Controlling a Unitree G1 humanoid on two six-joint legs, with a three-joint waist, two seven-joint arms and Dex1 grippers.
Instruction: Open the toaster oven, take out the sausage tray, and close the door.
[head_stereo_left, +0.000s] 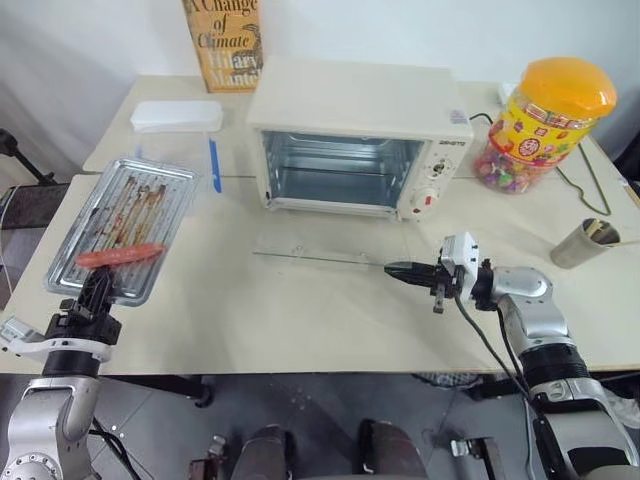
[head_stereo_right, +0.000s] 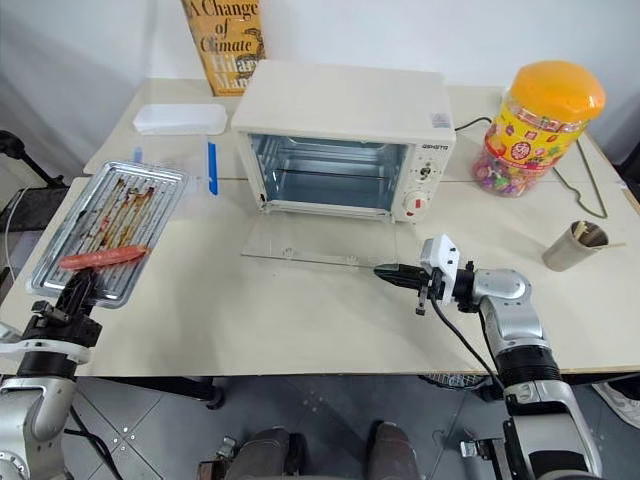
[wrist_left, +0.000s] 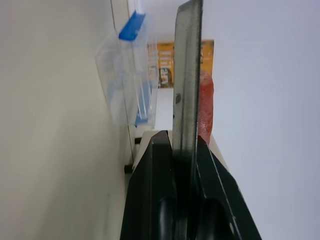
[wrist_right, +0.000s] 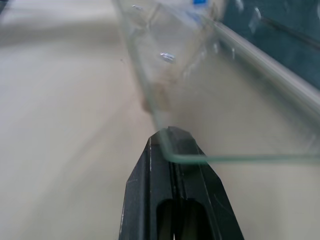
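Cream-white, the toaster oven (head_stereo_left: 360, 135) stands at the back middle of the worktop (head_stereo_left: 300, 310), and its inside is empty. The door (head_stereo_right: 320, 245) lies folded down flat in front of it, a clear glass panel almost level with the worktop. The right tool (head_stereo_right: 392, 272) is closed, with nothing held between its fingers; its tip is at the front right corner of the glass, at about 5 o'clock from the oven, and in the right wrist view the glass edge lies just at the fingertips.

At 8 o'clock from the oven, at the left edge of the worktop, is the sausage tray (head_stereo_left: 130, 215), ridged silver metal with grease stains. The red-orange sausage (head_stereo_left: 120, 255) lies across its near end. The left tool (head_stereo_left: 92, 292) is clamped on the near rim of the tray; the left wrist view shows the metal edge between the two black fingers.

A clear plastic box (head_stereo_left: 178, 117) and a book (head_stereo_left: 222, 40) are at 10 o'clock, a candy jar (head_stereo_left: 545, 120) is at 3 o'clock, and a metal cup (head_stereo_left: 585, 243) is near the right edge.
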